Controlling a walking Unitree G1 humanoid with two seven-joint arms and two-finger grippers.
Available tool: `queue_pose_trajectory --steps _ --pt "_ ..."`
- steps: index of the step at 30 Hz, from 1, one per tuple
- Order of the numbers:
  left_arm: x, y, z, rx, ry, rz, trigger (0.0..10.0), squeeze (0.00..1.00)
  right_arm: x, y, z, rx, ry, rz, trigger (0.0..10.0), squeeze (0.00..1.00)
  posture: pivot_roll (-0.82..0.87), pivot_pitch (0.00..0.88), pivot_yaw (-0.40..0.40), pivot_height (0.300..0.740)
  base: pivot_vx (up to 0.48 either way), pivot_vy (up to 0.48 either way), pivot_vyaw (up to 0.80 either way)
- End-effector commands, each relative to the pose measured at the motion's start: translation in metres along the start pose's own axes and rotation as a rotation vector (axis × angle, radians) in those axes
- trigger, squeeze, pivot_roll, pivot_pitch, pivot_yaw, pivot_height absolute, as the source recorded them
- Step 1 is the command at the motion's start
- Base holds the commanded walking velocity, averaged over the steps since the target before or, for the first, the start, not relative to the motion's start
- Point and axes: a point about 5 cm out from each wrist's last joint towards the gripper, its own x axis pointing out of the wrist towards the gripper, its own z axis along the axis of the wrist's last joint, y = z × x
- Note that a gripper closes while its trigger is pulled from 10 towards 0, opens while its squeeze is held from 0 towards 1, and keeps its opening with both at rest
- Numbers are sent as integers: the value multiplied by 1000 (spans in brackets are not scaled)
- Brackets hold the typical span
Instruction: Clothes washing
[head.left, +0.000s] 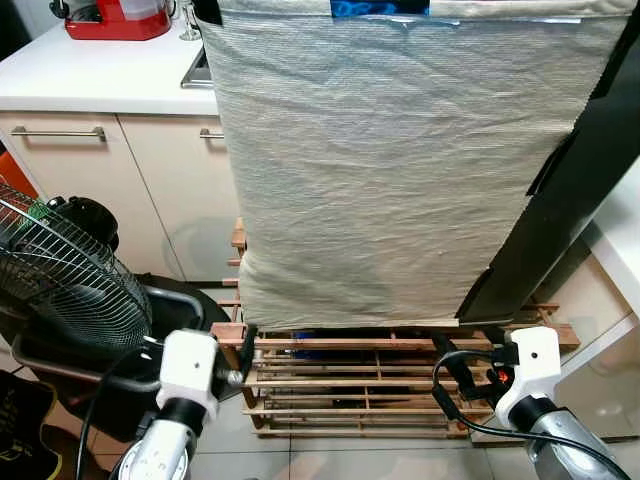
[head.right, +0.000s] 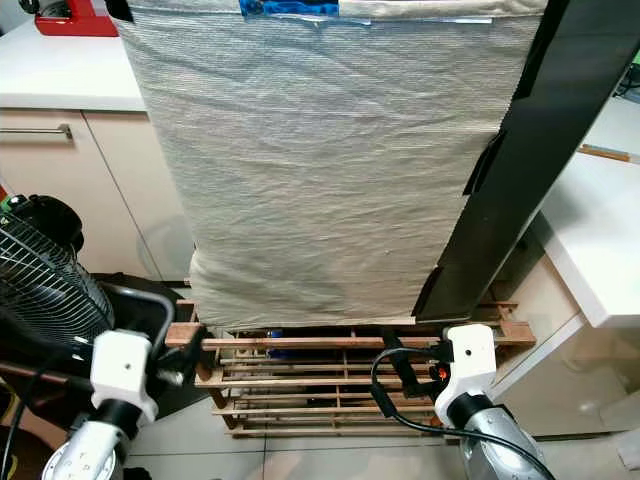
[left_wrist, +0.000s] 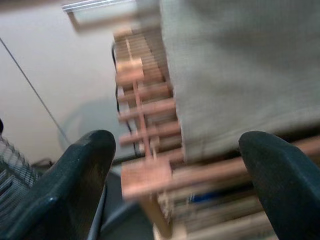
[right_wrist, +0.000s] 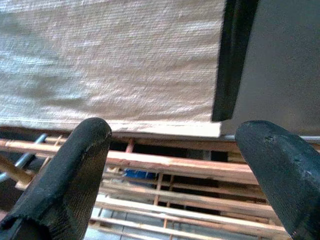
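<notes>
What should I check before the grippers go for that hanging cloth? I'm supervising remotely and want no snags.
1. Left gripper open: ok, fingers spread wide.
2. Right gripper open: ok, fingers spread wide.
3. Cloth reachable: ok, its lower edge hangs just above the wooden rack, ahead of both grippers.
4. Both grippers free of the cloth: ok, neither touches it.
5. Fan beside the left arm: not ok, close enough to risk a bump.
6. Cable at the right wrist: cannot tell whether it could catch on the rack.
</notes>
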Motion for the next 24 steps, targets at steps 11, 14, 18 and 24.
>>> queue_pose_trajectory --steps 11,14,18,24 --pt "-1 -6 1 -4 -1 -98 10000 0 -5 13 5 103 10 333 10000 1000 7 10 -5 740 0 0 0" --pt "-1 -5 3 10 -16 -84 10000 0 -5 13 5 96 17 350 10000 1000 7 10 -5 740 0 0 0" --pt "0 -5 4 4 -17 -85 10000 0 -5 14 7 111 11 365 10000 1000 5 9 -7 740 0 0 0" --pt "2 -7 6 -4 -29 -107 10000 0 -4 15 4 58 43 348 10000 573 0 12 -2 740 0 0 0"
